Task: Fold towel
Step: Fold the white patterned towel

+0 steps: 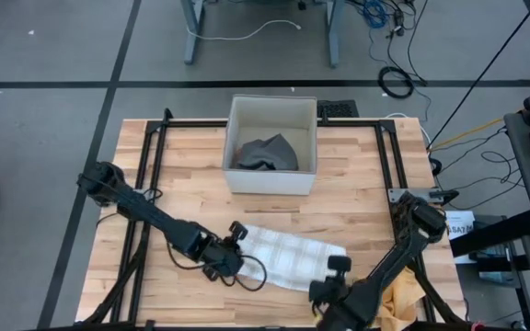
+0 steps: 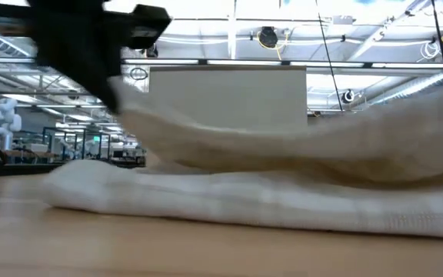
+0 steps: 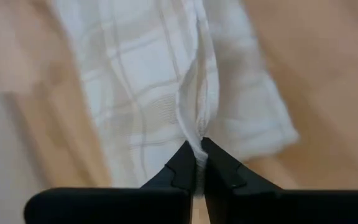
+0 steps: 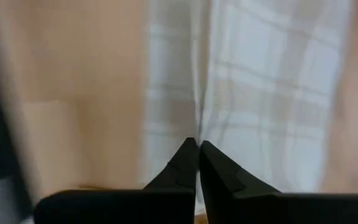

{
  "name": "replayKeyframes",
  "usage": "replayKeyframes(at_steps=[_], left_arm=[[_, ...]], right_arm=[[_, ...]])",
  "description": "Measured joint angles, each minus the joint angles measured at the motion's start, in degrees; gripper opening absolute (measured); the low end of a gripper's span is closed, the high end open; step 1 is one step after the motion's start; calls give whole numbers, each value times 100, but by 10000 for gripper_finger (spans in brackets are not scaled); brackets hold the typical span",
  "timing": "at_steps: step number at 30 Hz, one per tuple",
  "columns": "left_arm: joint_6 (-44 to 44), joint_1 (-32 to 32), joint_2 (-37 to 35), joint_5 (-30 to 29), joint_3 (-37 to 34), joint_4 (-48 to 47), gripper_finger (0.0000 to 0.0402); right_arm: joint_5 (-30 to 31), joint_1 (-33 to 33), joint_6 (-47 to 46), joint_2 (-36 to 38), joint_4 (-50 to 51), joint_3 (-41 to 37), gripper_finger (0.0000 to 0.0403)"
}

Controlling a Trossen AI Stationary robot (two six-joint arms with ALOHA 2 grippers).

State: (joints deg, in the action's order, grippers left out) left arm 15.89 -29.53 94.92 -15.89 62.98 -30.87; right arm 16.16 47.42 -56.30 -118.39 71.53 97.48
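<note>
So both grippers, left gripper (image 3: 196, 163) and right gripper (image 4: 197, 152), are clenched on the towel (image 1: 288, 257) near the table's (image 1: 357, 184) front edge, pinching opposite ends, probably to lift and fold.

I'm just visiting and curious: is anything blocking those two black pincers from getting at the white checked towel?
Nothing visible. The left tool and right tool are each shut on a pinch of the towel. The white box sits apart, farther back.

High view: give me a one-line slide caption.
Both hands, left and right, pinch opposite ends of a white checked towel in front of a white bin holding grey cloth.
</note>
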Motion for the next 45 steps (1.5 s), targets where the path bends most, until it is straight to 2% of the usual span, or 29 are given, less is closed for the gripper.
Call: replayKeyframes(at_steps=[4,8,15,22,27,30,34,39,42,45], left_arm=[[-49,-154,112,498,-1,-85,23],[-63,-189,293,502,-2,-58,23],[-175,-189,580,572,-1,106,23],[-225,-158,717,960,-2,221,23],[-148,-163,844,1284,-2,222,27],[-148,-185,845,1393,-2,227,46],[-215,-244,845,1393,-2,233,92],[-493,-333,845,1393,-2,227,154],[-787,-381,845,1393,-2,225,183],[-959,-422,845,1393,-2,223,203]], right_arm=[[-362,14,447,-110,-555,-3,0],[-541,-22,632,-330,-530,-16,0],[-604,-17,662,-365,-685,-14,11],[-621,-11,877,-372,-1086,-51,27],[-623,-11,902,-372,-1107,-54,57],[-803,18,898,-354,-1108,-54,89],[-834,89,837,-323,-1170,-54,130],[-31,155,715,-319,-1340,-56,156],[608,140,508,-319,-1287,-56,156],[877,89,466,-319,-1287,-56,150]])
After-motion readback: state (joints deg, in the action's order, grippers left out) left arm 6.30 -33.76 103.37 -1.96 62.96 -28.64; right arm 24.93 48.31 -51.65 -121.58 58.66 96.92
